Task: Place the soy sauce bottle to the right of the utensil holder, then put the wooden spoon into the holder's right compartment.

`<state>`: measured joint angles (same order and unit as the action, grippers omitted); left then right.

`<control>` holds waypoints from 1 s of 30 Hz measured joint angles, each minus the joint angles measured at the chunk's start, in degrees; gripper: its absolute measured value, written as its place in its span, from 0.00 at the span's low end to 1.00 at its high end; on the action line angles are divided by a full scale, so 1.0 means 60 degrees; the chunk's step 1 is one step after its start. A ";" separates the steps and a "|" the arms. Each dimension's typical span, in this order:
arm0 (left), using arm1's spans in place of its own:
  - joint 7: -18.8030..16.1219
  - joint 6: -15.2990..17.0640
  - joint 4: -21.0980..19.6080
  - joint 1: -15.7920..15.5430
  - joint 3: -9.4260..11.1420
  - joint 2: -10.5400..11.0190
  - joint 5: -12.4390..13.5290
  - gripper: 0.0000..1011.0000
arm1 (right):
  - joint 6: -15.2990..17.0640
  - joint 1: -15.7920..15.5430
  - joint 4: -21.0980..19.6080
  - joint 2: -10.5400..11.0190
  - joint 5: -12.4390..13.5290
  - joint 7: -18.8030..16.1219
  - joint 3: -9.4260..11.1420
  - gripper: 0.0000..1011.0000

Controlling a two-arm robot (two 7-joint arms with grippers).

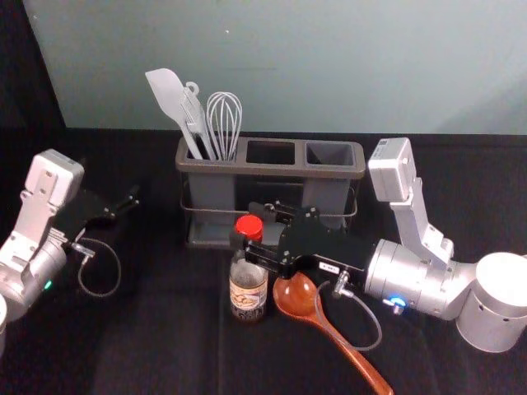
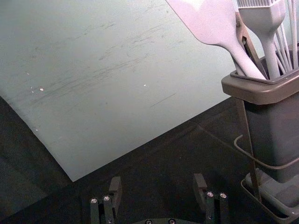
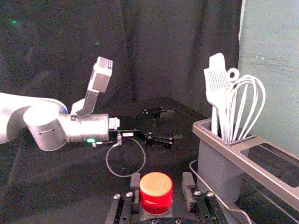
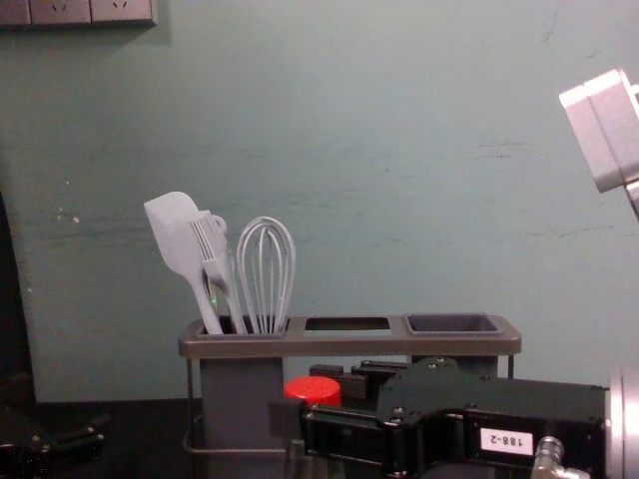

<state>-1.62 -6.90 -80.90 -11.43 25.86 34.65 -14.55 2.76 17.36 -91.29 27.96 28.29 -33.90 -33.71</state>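
in the head view, the bottle [image 1: 248, 288] stands upright on the near side of the holder [image 1: 350, 171], its red cap [image 1: 249, 224] between the fingers of the right gripper [image 1: 248, 228], which reaches in from the right. just right of the bottle lies the spoon [image 1: 296, 296], its bowl far, its handle slanting near and right. the spatula [image 1: 168, 95], brush [image 1: 195, 118] and whisk [image 1: 224, 123] stand in the holder's left compartment. the left gripper [image 1: 125, 206] hangs idle, left of the holder. in the left wrist view, its fingers are spread wide. in the right wrist view, the right gripper is parted around the cap, with a gap on one side, so it has no closed grasp there; the left gripper is seen farther off. in the chest view, the right gripper comes in from the right, near side of the holder, with the cap at its tips.
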 joint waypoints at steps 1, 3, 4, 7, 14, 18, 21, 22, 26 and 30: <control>0.0000 0.0000 0.0000 -0.0001 0.0000 0.0000 0.0000 0.99 | -0.0001 -0.0001 -0.0002 0.0001 0.0001 0.0000 0.0001 0.57; 0.0000 0.0000 0.0000 -0.0001 0.0001 0.0000 0.0000 0.99 | -0.0002 -0.0003 -0.0003 0.0002 0.0002 0.0000 0.0002 0.50; 0.0000 0.0000 0.0000 -0.0001 0.0001 0.0000 0.0000 0.99 | -0.0003 -0.0004 -0.0004 0.0003 0.0002 0.0000 0.0004 0.47; 0.0000 0.0000 0.0000 -0.0001 0.0001 0.0000 0.0000 0.99 | -0.0005 -0.0006 -0.0007 0.0005 0.0004 -0.0007 0.0004 0.40; 0.0000 0.0000 0.0000 -0.0001 0.0001 0.0000 0.0000 0.99 | -0.0016 -0.0064 -0.0226 0.0067 0.0021 -0.0010 0.0038 0.38; 0.0000 0.0000 0.0000 0.0000 0.0001 0.0000 0.0000 0.99 | -0.0012 -0.0142 -0.0532 0.0153 0.0115 -0.0007 0.0123 0.38; 0.0000 0.0000 0.0000 0.0000 0.0000 0.0000 0.0000 0.99 | 0.0024 -0.0221 -0.0876 0.0268 0.0210 0.0002 0.0228 0.38; 0.0000 0.0000 0.0000 -0.0001 0.0001 -0.0001 0.0000 0.99 | 0.0041 -0.0243 -0.0970 0.0307 0.0234 0.0011 0.0258 0.38; 0.0000 0.0000 0.0000 -0.0001 0.0000 0.0000 0.0000 0.99 | 0.0142 -0.0420 -0.1512 0.0604 0.0367 0.0155 0.0485 0.38; 0.0000 0.0000 0.0000 -0.0001 0.0001 0.0000 0.0000 0.99 | 0.0200 -0.0695 -0.2033 0.1024 0.0421 0.0383 0.0817 0.38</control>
<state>-1.62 -6.90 -80.90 -11.43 25.86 34.65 -14.55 3.96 13.18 -103.49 34.10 30.81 -31.60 -28.80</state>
